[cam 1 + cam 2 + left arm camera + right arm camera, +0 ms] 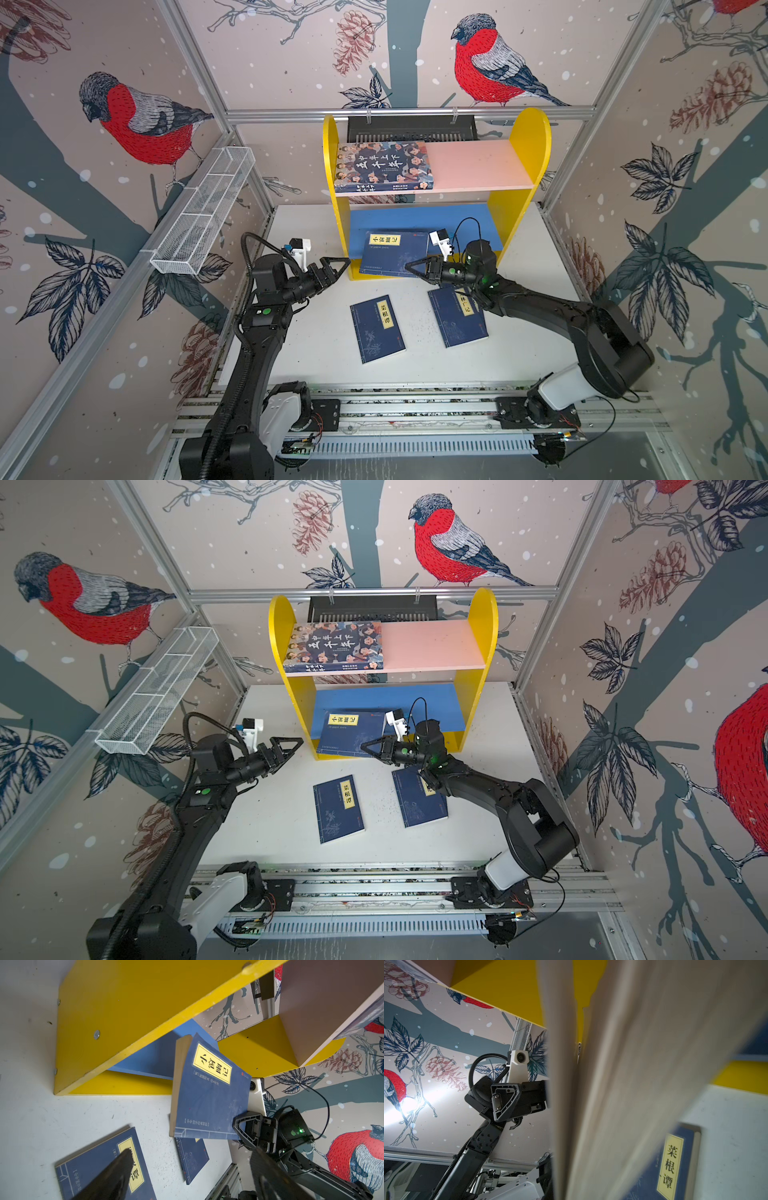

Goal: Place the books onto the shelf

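Navy covers. Your left hand (338,266) hangs spread off the front-left corner of the shelf (528,137). Centre book (377,328) and right book (453,330) lie flat mid-tabletop (311,345). Your right hand (415,268) clamps one corner of a third book (390,253), which is tilted over the blue board's (415,218) front edge. Illustrated book (384,166): pink board (478,166), left end.

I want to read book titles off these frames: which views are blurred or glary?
Right wrist view: the held book fills the middle, too close and blurred; glare whitens the wall. Left wrist view: its title is sharp, the left gripper fingers soft. Both top views: sharp.
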Tool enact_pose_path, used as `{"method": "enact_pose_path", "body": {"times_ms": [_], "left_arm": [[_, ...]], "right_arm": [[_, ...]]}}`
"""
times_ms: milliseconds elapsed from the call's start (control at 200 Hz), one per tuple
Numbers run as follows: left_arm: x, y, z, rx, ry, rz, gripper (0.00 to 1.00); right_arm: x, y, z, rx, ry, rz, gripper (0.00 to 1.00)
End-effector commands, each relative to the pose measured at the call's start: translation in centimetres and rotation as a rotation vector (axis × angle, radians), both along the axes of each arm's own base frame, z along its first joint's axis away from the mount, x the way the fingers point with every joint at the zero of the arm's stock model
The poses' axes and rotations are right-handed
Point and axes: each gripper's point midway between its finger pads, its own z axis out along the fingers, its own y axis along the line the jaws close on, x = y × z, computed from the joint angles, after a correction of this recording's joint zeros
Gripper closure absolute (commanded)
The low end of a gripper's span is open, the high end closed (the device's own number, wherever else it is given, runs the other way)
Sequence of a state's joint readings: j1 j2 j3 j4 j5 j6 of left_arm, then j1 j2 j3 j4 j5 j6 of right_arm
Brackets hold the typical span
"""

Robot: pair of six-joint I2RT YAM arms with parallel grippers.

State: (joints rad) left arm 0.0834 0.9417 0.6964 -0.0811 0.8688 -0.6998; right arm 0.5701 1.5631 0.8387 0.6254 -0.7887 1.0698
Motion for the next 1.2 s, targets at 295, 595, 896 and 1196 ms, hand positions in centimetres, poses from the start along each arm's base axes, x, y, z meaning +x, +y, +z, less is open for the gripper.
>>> {"method": "enact_pose_path", "body": {"times_ms": [295, 595, 896, 1196], "left_arm": [[-1.0, -1.1, 1.3, -0.014, -0.071, -0.099, 0.12], [-0.8, -1.1, 1.3, -0.031, -0.075, -0.099, 0.12], [-0.9, -1.2, 1.2, -0.038, -0.073, -0.105, 0.12], [-0.9, -1.2, 1.0, -0.045, -0.064, -0.106, 0.12]], "right_arm": [[5.2, 2.3, -0.1, 0.040, 0.000, 0.064, 0.98], [8.0, 3.4, -1.1, 0.011, 0.039, 0.073, 0.96], [9.4, 4.8, -1.7, -0.048, 0.065, 0.112, 0.94], [9.9, 5.0, -2.9, -0.095, 0.110, 0.128, 0.90]]}}
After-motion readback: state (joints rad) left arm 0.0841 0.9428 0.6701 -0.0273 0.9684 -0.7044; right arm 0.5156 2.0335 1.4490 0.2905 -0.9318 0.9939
